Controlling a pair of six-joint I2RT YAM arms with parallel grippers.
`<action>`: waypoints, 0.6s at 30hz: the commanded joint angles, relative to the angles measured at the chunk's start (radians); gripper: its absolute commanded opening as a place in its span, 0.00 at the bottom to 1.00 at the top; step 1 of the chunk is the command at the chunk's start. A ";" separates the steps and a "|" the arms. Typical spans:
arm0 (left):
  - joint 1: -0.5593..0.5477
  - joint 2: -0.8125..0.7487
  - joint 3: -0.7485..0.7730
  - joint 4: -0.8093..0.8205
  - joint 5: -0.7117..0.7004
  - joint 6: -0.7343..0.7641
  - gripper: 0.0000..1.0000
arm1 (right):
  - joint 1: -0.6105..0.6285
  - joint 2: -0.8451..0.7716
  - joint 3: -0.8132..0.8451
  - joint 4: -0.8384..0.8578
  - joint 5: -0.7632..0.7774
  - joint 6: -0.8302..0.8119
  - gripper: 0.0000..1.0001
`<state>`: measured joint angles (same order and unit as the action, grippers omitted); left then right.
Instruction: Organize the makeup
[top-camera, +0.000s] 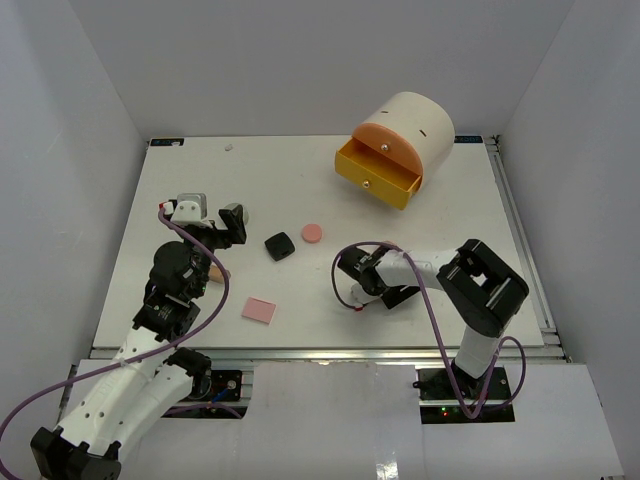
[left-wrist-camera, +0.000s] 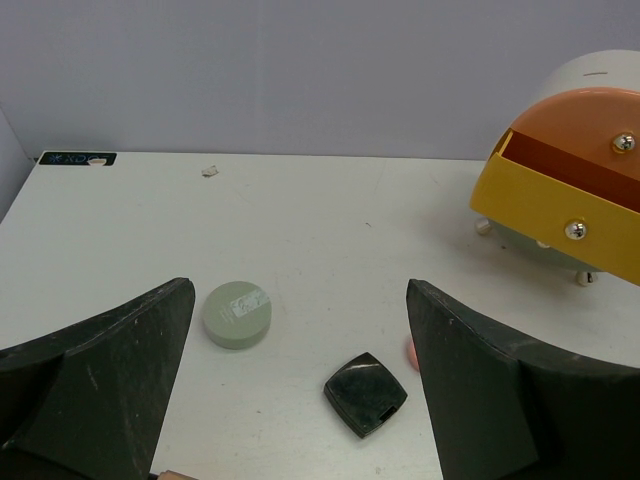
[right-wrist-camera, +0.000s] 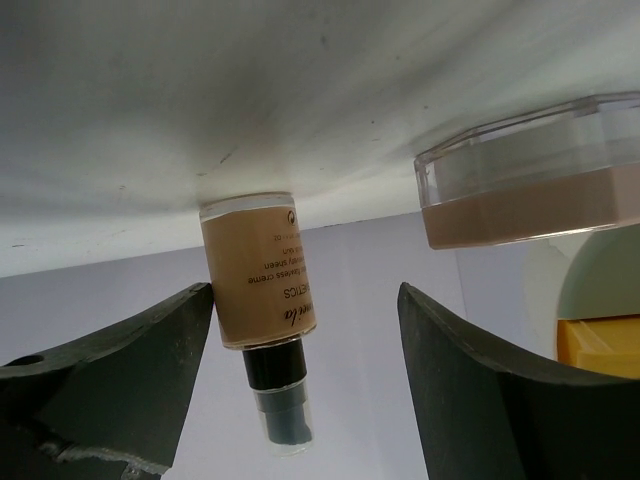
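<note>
The right gripper (right-wrist-camera: 305, 300) is spread, low over the worktop (top-camera: 300, 180). One tan foundation bottle (right-wrist-camera: 258, 285) stands on its base between the fingers, black cap away from the surface. It is close to one finger, but whether they touch cannot be told. Just beside it sits one clear jar of rose-beige powder (right-wrist-camera: 520, 200).

The left gripper (left-wrist-camera: 300, 330) is spread wide and holds nothing. Ahead of it lie one sage-green round compact (left-wrist-camera: 238, 314) and one black square compact (left-wrist-camera: 366, 394). Further out is one pink round compact (top-camera: 312, 233), and nearer the front is one flat pink square (top-camera: 259, 310). One cream drawer organizer (top-camera: 420, 120) stands far right, its yellow drawer (top-camera: 378, 172) pulled open.
</note>
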<state>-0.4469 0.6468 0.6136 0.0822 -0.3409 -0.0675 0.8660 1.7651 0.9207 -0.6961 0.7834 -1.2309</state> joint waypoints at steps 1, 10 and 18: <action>0.004 -0.010 -0.003 0.004 0.019 -0.006 0.98 | -0.041 0.057 -0.039 -0.019 0.018 -0.042 0.79; 0.005 -0.010 -0.003 0.004 0.019 -0.006 0.98 | -0.053 0.048 -0.072 -0.034 -0.055 -0.031 0.74; 0.007 -0.006 -0.004 0.004 0.024 -0.007 0.98 | -0.083 0.048 -0.082 -0.050 -0.091 -0.020 0.69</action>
<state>-0.4469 0.6464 0.6136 0.0822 -0.3313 -0.0683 0.8007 1.7574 0.9061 -0.6738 0.7103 -1.2074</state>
